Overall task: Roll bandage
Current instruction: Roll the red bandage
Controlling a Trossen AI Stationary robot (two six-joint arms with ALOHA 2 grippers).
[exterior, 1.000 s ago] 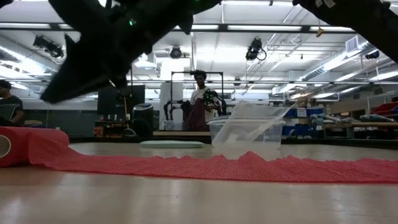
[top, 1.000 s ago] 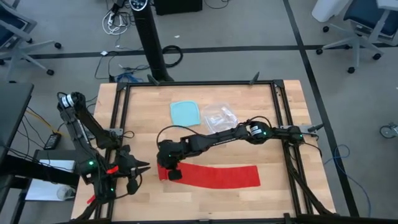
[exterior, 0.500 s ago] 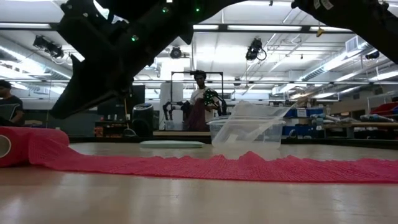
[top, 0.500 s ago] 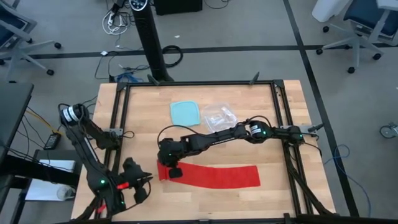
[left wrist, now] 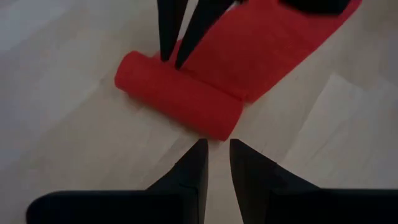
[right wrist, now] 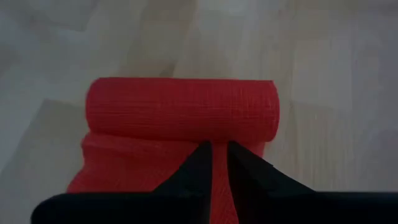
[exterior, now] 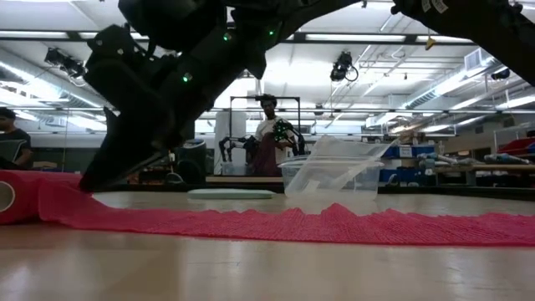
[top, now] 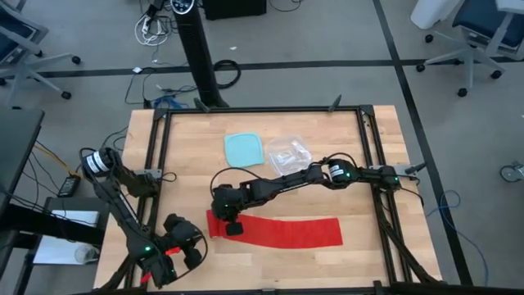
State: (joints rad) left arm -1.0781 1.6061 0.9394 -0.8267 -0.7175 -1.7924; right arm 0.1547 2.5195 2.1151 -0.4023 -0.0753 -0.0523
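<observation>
A: Two grippers are working near one end of the bandage (top: 274, 229); it is lying flat on the table (top: 368, 156), a red strip with its rolled end (left wrist: 178, 94) toward the left arm's side.

B: Where is the right gripper (right wrist: 217, 157) sitting?

A: It is resting on the flat strip just behind the roll, touching the cloth; its fingers (right wrist: 196, 163) are standing close together with only a thin gap, pinching nothing.

B: And the left gripper (left wrist: 216, 163)?

A: It is hanging over bare wood near the table's front edge, close to the roll but apart from it; its fingers (left wrist: 194, 167) are nearly pressed together, a narrow slit showing between them, empty.

B: Anything else on the table?

A: One light-blue lid (top: 245, 149) is lying at the back, with a clear tub (top: 290, 152) just beside it; both are sitting well apart from the bandage.

B: And beyond the table?

A: Someone (exterior: 269, 142) is standing far back in the room in the low view.
</observation>
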